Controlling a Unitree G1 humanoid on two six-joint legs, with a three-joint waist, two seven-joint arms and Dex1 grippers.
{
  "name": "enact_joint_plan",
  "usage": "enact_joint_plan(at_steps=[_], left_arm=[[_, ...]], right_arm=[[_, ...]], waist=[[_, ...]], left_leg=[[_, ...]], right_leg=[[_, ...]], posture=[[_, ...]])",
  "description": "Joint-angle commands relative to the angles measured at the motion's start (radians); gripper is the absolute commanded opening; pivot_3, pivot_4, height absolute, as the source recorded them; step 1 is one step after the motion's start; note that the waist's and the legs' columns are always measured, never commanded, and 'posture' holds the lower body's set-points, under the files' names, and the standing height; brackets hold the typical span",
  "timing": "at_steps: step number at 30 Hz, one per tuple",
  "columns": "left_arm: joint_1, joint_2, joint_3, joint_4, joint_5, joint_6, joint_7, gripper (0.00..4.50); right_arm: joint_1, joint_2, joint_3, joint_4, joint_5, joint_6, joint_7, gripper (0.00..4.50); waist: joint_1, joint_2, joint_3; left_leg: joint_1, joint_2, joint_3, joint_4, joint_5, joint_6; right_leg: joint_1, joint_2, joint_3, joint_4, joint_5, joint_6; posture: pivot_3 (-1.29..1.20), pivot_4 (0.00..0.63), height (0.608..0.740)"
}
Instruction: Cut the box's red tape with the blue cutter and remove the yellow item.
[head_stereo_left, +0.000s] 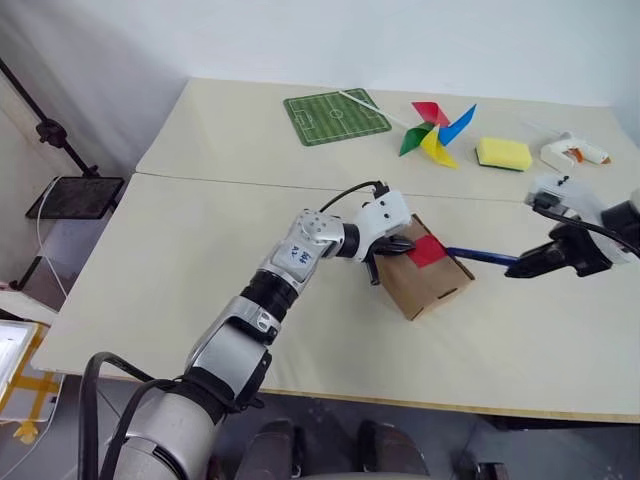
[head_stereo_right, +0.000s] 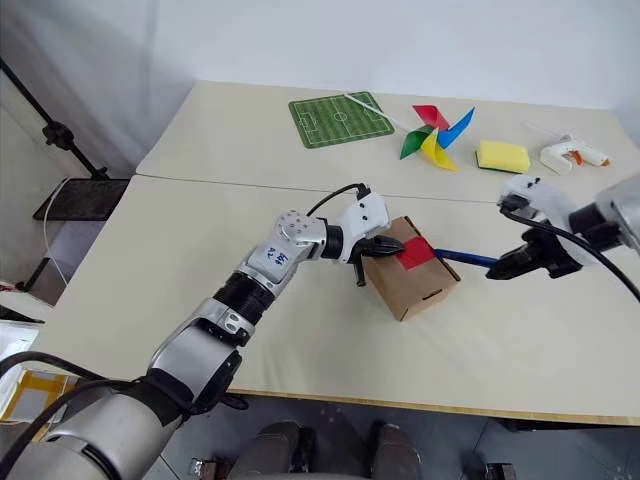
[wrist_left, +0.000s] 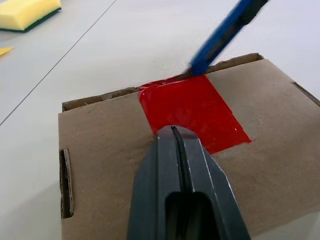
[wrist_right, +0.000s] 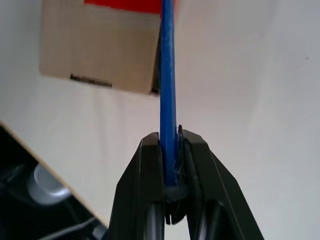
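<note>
Box (head_stereo_left: 425, 268) pinned under the left end effector (wrist_left: 176, 131), fingers pressed together with nothing between them, tips bearing down on the carton's top at the near edge of the red tape (wrist_left: 192, 111). Probably held so to stop the light carton sliding on the table (head_stereo_left: 180, 260) as the blade drags across. Flaps not yet lifted; yellow item presumably inside, not visible.

Right end effector (wrist_right: 169, 137) clamped on the blue cutter (wrist_right: 167, 85), gripped at its rear end so the shaft reaches straight out ahead of the fingers. Cutter tip resting at the tape's far edge, directly across the red patch from the left fingertips, just where the tape meets the flap seam. Long reach likely chosen to keep the right fingers well clear of the box and of the bracing arm. Tape apparently unbroken across its face; cut along its far edge judged nearly done.

Beyond both end effectors, well apart from the box: green mat (head_stereo_left: 336, 117), pinwheel (head_stereo_left: 435, 130), yellow sponge (head_stereo_left: 503, 153), white glue gun (head_stereo_left: 572, 151). None in the way of the stroke.

Count: one box, one patch of red tape, one blue cutter, two end effectors. Of the bystanders, one mat, one pinwheel, one sponge, one glue gun.
</note>
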Motion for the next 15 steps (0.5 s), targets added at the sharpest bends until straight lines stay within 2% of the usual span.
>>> enact_joint_plan(at_steps=[1,5,9,12,15], left_arm=[[0.066,0.01,-0.061,0.075,0.063,0.07,-0.02,0.0],[0.068,0.012,-0.059,0.074,0.061,0.07,-0.019,0.0],[0.07,0.018,-0.048,0.062,0.05,0.06,-0.023,0.0],[0.065,0.018,0.024,0.001,-0.033,0.021,-0.062,0.0],[0.052,0.018,0.1,-0.074,-0.12,0.092,-0.094,0.0]], right_arm=[[0.041,-0.074,-0.023,-0.061,0.006,-0.001,0.055,0.16],[0.111,-0.128,-0.098,-0.083,0.033,0.015,0.047,0.16],[0.128,-0.105,-0.265,-0.039,0.07,-0.009,-0.016,0.16],[0.214,-0.164,-0.466,0.033,0.144,-0.069,0.027,0.16],[0.374,-0.128,-0.715,0.077,0.179,-0.15,0.032,0.16]], waist=[[-0.003,0.0,0.0],[-0.002,0.001,0.0],[-0.007,0.002,-0.001],[-0.003,0.002,-0.001],[-0.004,0.002,0.0]], left_leg=[[0.0,0.0,0.001,0.0,0.0,0.0],[0.0,0.0,0.001,0.001,0.0,0.0],[0.001,0.001,0.002,0.001,-0.001,-0.002],[0.001,0.001,0.002,0.0,-0.001,-0.002],[0.0,0.001,0.001,0.0,0.001,0.002]], right_leg=[[0.0,0.0,0.0,0.0,0.0,0.0],[0.0,-0.001,-0.001,-0.001,0.0,0.0],[0.0,-0.001,0.001,-0.001,0.0,0.0],[0.0,-0.001,0.001,-0.001,0.0,0.0],[-0.001,-0.001,0.0,0.0,0.0,0.0]], posture=[[0.0,0.15,0.74],[0.0,0.15,0.74],[0.0,0.15,0.74],[0.0,0.15,0.74],[0.0,0.15,0.74]])
